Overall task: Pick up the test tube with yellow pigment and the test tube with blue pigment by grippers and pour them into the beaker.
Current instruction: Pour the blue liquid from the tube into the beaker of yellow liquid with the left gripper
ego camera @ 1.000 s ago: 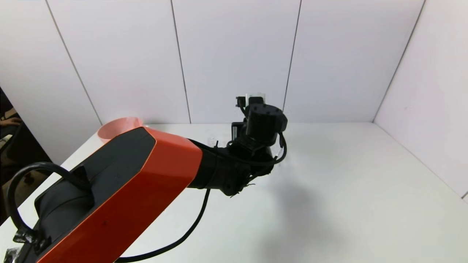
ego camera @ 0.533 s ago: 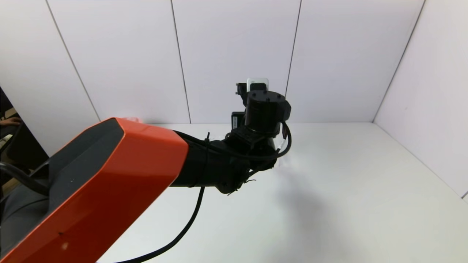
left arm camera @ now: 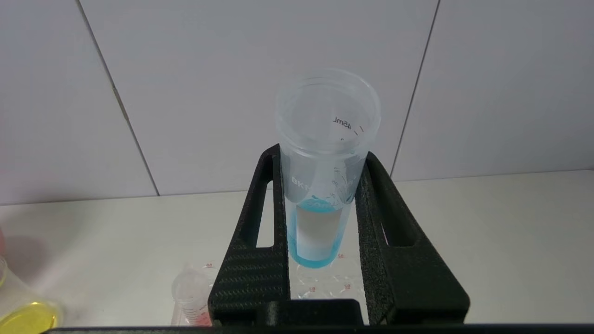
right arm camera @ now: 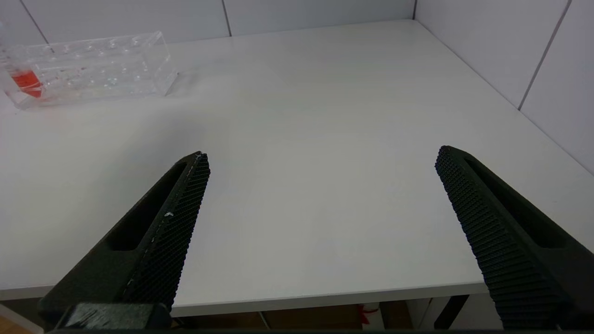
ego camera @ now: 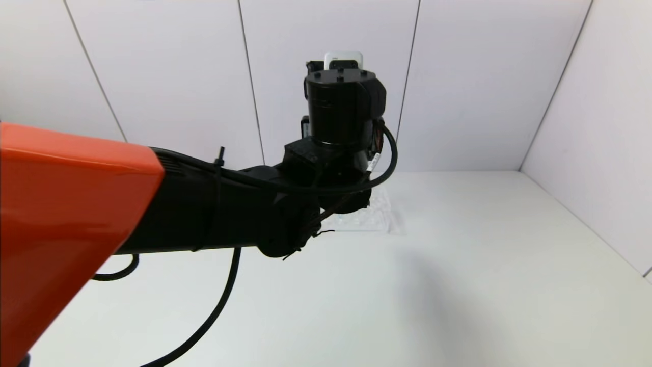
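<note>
Bare table (right arm camera: 325,139) ahead; clear rack (right arm camera: 93,69) and red-liquid tube (right arm camera: 25,81) well aside.

tube rack (right arm camera: 88,69) sits on the table (right arm camera: 325,139) near the back wall (ego camera: 458,76).

Orange-shelled left arm (ego camera: 76,204), black wrist, looping black cables
</note>
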`<state>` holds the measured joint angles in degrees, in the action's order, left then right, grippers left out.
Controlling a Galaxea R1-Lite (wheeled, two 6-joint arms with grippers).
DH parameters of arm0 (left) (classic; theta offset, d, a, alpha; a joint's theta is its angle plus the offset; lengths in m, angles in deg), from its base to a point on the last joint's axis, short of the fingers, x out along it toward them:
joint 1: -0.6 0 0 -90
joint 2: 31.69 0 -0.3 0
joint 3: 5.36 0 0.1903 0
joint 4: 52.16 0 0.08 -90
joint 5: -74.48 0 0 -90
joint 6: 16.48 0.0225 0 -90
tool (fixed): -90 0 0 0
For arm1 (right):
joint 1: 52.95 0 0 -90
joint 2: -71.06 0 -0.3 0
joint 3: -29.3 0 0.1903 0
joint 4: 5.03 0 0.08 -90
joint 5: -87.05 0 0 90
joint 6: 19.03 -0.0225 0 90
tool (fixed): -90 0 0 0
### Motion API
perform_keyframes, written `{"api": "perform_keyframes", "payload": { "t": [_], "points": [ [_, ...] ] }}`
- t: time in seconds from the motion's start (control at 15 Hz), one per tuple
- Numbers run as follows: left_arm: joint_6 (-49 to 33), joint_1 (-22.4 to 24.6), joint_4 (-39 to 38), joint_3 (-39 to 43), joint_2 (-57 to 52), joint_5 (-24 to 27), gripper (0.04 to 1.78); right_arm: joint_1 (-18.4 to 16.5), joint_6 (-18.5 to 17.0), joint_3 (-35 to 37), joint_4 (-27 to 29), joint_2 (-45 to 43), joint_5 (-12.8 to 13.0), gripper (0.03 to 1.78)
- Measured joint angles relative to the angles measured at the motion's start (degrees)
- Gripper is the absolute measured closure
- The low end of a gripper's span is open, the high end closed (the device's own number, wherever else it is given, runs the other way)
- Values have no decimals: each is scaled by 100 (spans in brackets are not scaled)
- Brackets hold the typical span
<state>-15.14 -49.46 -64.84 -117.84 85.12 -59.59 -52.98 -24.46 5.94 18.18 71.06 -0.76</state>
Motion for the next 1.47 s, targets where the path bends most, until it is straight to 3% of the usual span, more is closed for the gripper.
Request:
{"api": "perform_keyframes", "payload": {
  "t": [0.27, 0.47, 0.93, 1.47],
  "points": [
    [193, 179, 375, 77, -617, 83, 138, 2, 0, 0, 0, 0, 0, 4],
    [196, 689, 724, 111, -986, 422, 138, 2, 0, 0, 0, 0, 0, 4],
    [155, 2395, 827, 562, -1497, 2026, 138, 2, 0, 0, 0, 0, -2, 4],
    [185, 4742, 807, 1153, -1736, 4267, 138, 2, 0, 0, 0, 0, -2, 4]
  ]
}}
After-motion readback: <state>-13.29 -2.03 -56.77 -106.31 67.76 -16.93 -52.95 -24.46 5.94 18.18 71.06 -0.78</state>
